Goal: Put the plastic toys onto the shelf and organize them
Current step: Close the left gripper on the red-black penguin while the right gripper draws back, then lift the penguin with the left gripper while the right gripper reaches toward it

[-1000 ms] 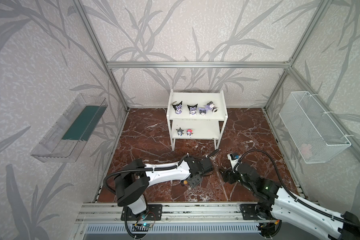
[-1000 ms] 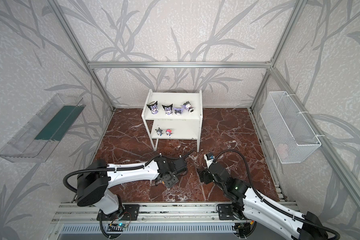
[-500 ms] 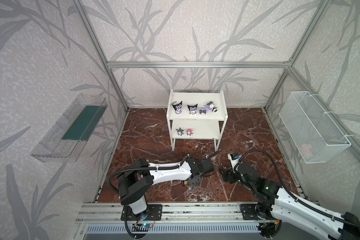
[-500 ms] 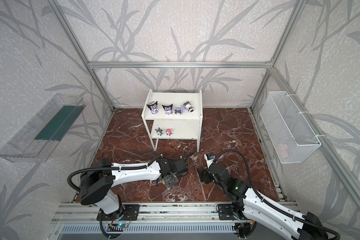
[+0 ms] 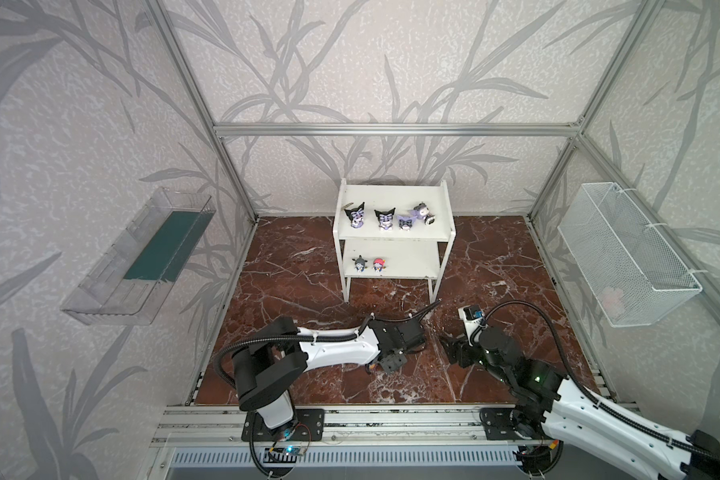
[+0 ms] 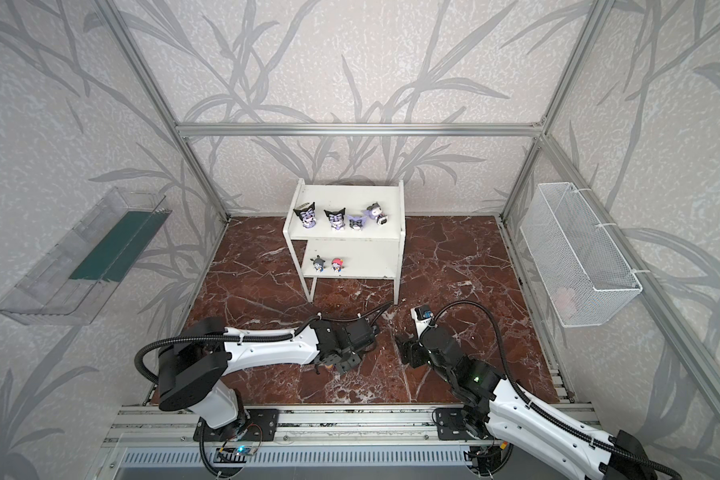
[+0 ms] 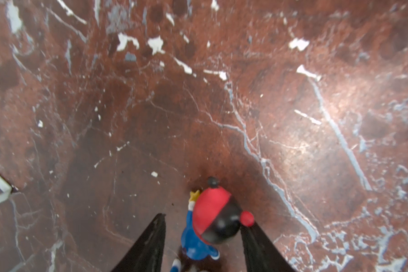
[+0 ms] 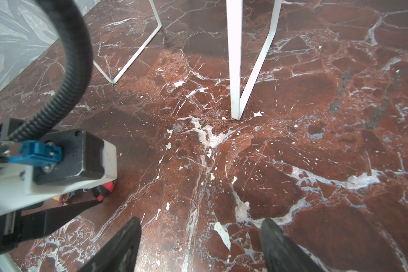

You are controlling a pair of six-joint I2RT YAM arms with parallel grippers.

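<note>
Left gripper (image 7: 201,221) is down at the floor (image 7: 104,117). Its jaws have come in over the last second and now straddle the black-red toy (image 7: 216,219). One finger touches the head and the other shows a gap, so it's not clamped yet. The toy stands on the floor at the near edge, well short of the shelf (image 5: 391,195). I judge the grab is about to land, then lift.

Right gripper (image 8: 200,221) hasn't moved. It's spread wide, empty, and just beside the left, so it could crowd my lift.

Further back, the front legs (image 5: 346,291) stand before the lower tier. Grey toy (image 5: 360,263) and pink toy (image 5: 378,264) sit at its left, with room beside them. Four big toys (image 5: 385,218) are on top, the rightmost looking tipped. I can't find the eighth toy. Tray (image 5: 113,307) and basket (image 5: 641,291) hang well apart.
</note>
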